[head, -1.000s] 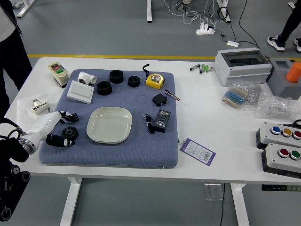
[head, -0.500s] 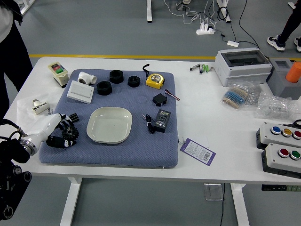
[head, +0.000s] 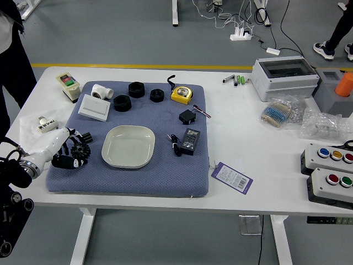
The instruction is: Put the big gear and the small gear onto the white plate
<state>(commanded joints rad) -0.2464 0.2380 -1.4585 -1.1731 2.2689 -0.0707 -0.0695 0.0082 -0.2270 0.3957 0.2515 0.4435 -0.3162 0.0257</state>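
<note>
I had a white table before me. Beyond it, a yellow line crossed the grey floor.

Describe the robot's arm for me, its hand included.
The left arm is mostly black, with round caps and loose black cables near the wrist. Its hand has a smooth white back, black fingers and a grey cuff behind. The right arm is out of view.

Robot hand now tighter around the black gear
</note>
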